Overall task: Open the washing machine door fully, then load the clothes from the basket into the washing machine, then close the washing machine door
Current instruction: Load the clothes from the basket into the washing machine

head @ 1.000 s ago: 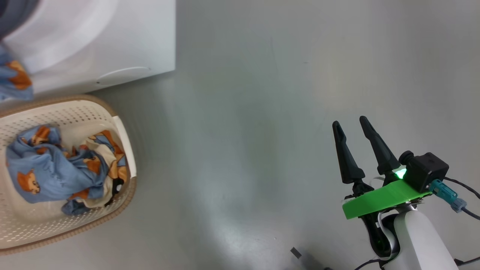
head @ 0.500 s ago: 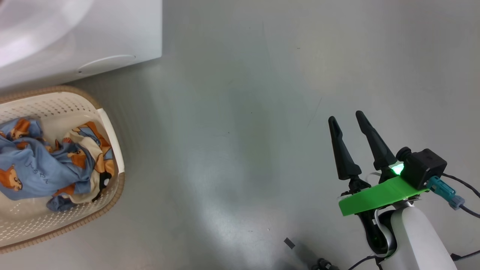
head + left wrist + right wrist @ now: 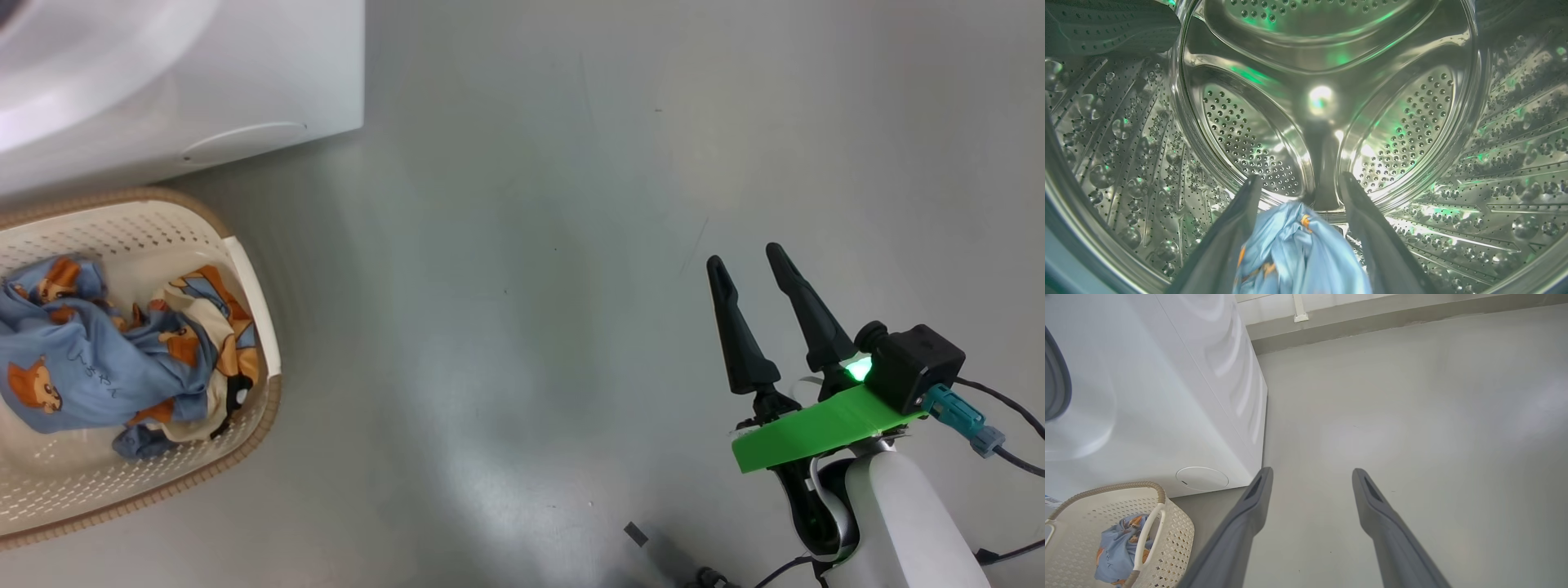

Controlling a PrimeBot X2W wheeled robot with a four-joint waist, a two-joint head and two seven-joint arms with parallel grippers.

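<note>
Left gripper [image 3: 1300, 178] is inside the washing machine [image 3: 245, 73], facing the back wall of the steel drum [image 3: 1323, 102]. Its 2 fingers are spread apart, with 1 light blue garment [image 3: 1298, 249] bunched between them near their bases and not pinched at the tips. Right gripper [image 3: 744, 255] is over bare floor [image 3: 531, 245], well right of the washing machine, fingers apart, holding nothing. Basket [image 3: 269, 408] stands just in front of the washing machine's lower front, with the clothes [image 3: 90, 367] heaped inside it.
</note>
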